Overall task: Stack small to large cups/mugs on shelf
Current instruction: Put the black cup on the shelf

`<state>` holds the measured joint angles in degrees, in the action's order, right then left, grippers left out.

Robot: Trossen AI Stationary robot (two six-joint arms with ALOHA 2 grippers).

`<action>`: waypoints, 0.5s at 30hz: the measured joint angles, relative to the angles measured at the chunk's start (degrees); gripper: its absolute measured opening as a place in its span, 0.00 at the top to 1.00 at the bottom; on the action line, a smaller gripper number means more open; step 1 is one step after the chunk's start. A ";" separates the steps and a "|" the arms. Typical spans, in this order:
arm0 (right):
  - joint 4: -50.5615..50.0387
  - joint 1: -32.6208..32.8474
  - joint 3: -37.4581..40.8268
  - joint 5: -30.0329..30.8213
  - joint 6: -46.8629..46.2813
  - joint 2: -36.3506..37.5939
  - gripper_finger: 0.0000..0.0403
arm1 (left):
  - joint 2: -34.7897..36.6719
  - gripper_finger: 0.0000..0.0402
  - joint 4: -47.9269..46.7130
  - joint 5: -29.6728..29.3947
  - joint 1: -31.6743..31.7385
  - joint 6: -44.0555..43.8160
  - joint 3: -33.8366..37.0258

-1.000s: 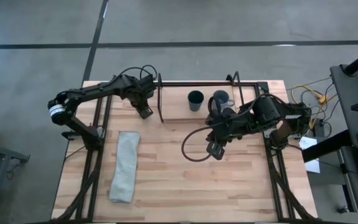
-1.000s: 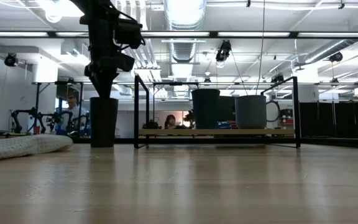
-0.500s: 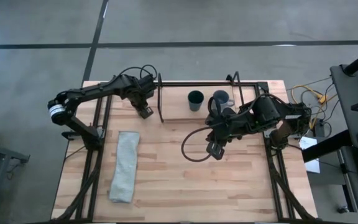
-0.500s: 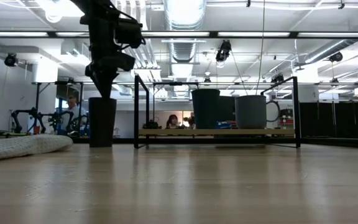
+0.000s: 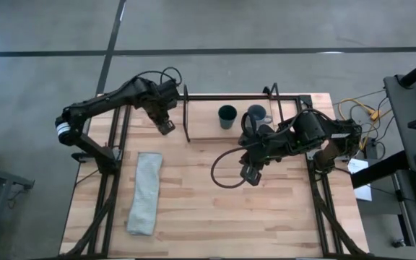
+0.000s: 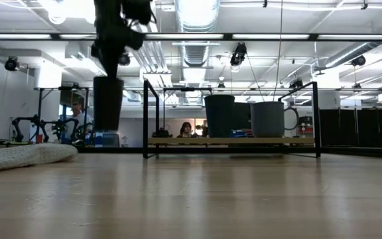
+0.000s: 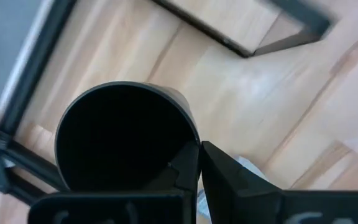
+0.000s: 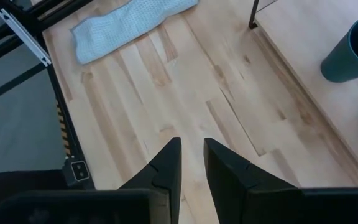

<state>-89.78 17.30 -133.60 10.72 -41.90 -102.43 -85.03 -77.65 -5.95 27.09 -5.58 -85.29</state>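
We had the teal cup & mug on the shelf, black tumbler lifted just left of it, pinched by left gripper; right gripper slightly ajar, empty.

A pale wooden desk carries a folded grey-blue cloth near its left side, and a loop of black cable hangs from the right arm. At the far edge stands the shelf, black rods around a pale board, bearing a dark teal cup beside a grey-blue mug.
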 joint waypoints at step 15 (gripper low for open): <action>-0.04 -0.02 0.00 0.00 1.42 0.00 0.84 | 0.11 1.00 -2.86 -7.47 -1.00 0.44 -23.36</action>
<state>-89.82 17.28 -133.60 10.72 -40.48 -102.43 -84.93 -80.51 -13.42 26.09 -5.14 -108.65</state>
